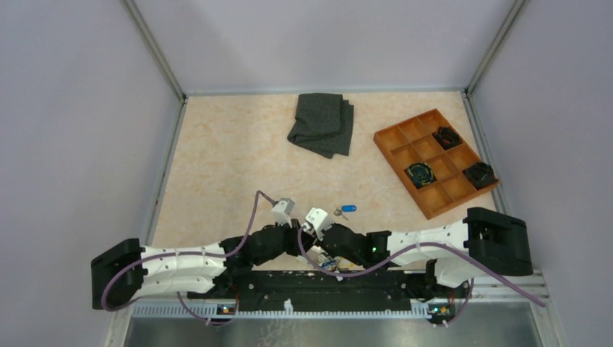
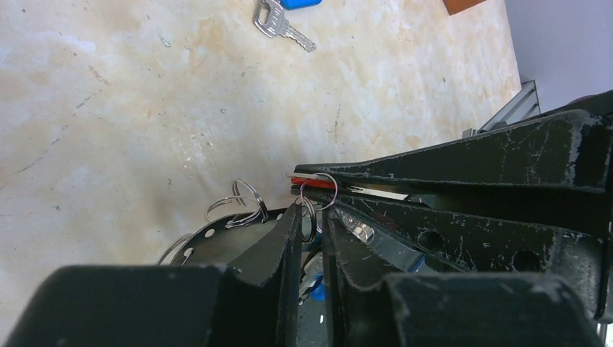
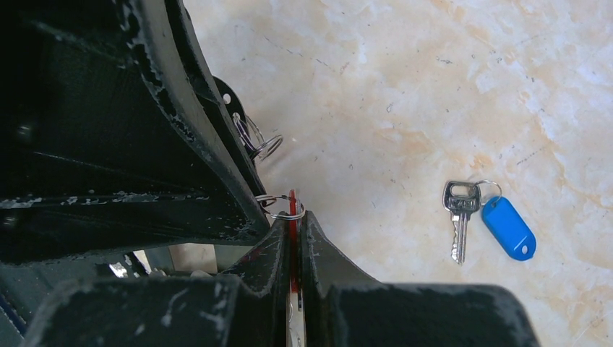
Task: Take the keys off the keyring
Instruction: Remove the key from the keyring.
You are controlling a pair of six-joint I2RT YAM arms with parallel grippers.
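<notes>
My left gripper (image 2: 312,214) is closing on a small metal ring (image 2: 309,217) that belongs to the keyring, a curved band with holes (image 2: 206,242) carrying more split rings (image 2: 242,202). My right gripper (image 3: 295,217) is shut on a red key tag (image 3: 293,206) linked to that ring (image 3: 282,210). The two grippers meet tip to tip just above the table at its near edge, the left (image 1: 290,235) and the right (image 1: 329,235). One silver key (image 3: 460,213) with a blue tag (image 3: 509,228) lies loose on the table, and it also shows in the top view (image 1: 345,211).
A folded dark grey cloth (image 1: 322,124) lies at the back centre. An orange compartment tray (image 1: 405,137) at the back right holds black lumpy clumps (image 1: 478,173). The arms' base rail (image 1: 325,289) runs along the near edge.
</notes>
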